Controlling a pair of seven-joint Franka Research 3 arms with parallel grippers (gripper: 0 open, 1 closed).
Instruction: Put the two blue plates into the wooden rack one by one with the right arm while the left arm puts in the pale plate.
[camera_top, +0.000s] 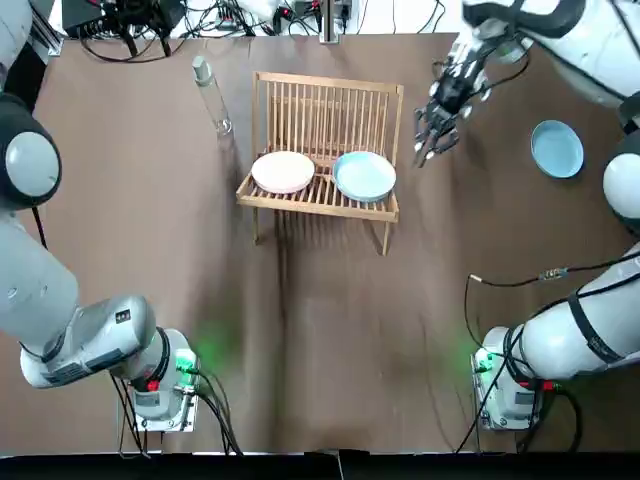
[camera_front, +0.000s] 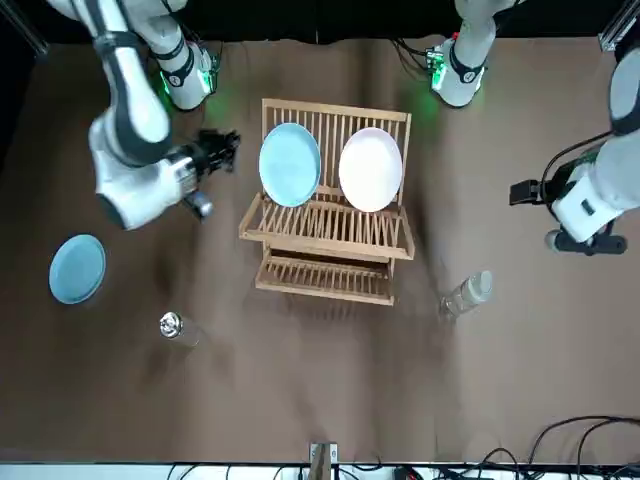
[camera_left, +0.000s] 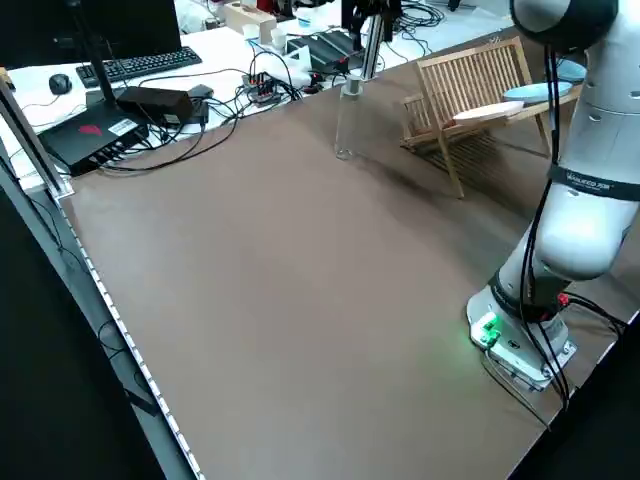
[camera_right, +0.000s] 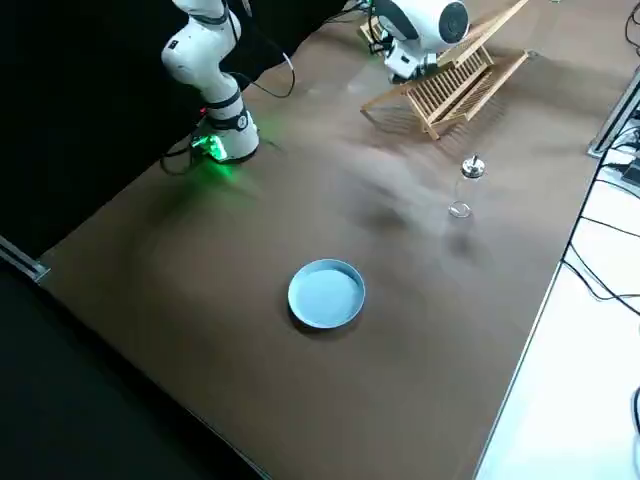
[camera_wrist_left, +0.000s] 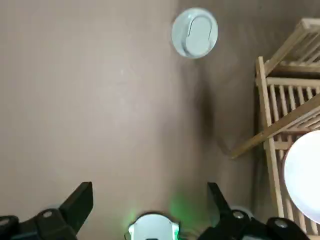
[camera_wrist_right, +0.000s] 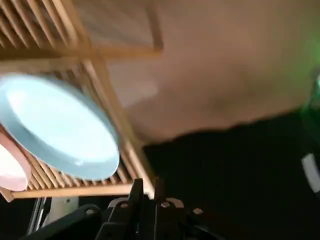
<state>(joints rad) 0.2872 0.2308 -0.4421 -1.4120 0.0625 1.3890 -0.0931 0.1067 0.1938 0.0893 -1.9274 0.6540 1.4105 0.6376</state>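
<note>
Wooden rack (camera_top: 325, 95) holds the pale plate (camera_top: 284, 172) and a blue plate (camera_top: 364, 176); the other blue plate (camera_top: 557, 148) lies on the table (camera_top: 330, 330) at right. Beside the rack hangs the right gripper (camera_top: 428, 150), pinched closed and empty (left gripper (camera_wrist_left: 150, 187), parked far left, gapes wide, empty)

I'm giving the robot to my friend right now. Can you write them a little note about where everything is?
Left tool: open, empty, above the table to the left of the wooden rack.
Right tool: shut, empty, in the air just right of the rack.
Done: the pale plate and the first blue plate lean side by side in the rack.
Left: the second blue plate lies flat on the table, farther right. The right arm must fetch it and put it in the rack.
</note>
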